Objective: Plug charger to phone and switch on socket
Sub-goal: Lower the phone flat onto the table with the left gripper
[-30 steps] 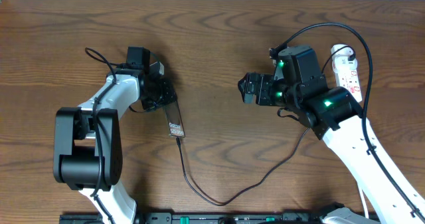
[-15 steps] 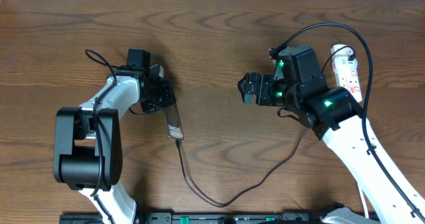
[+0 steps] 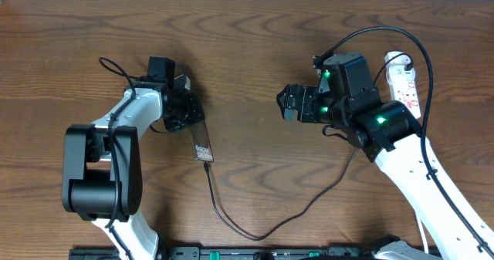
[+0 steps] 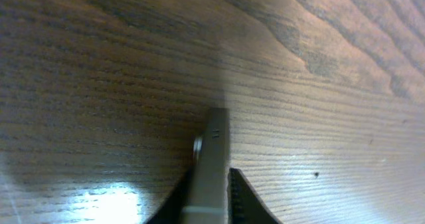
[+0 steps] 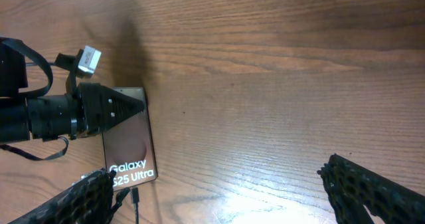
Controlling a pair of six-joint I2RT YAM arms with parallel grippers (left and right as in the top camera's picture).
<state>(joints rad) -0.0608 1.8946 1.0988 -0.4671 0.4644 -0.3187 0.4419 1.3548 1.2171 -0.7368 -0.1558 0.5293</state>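
1. Overhead: the phone (image 3: 201, 144) lies on the table (image 3: 255, 44), its long axis running from my left end effector (image 3: 187, 115) toward the near edge. That end effector is narrow and pinches the phone's far end. The charger (image 3: 231, 223) meets the phone's near end, but I cannot tell whether it is seated. The socket (image 3: 403, 79) lies well right of the phone, beyond my right end effector (image 3: 287, 104), so my right arm is nearer. Its length runs roughly as the phone's does. Since a second ago the phone's near end has swung slightly left; my right arm has not moved.
2. Left wrist: the phone shows edge-on, with my fingers (image 4: 247, 197) close on both sides.
3. Right wrist: my fingers (image 5: 372, 187) stand wide apart with nothing between them. They point at bare table right of the phone, and the socket is out of view.
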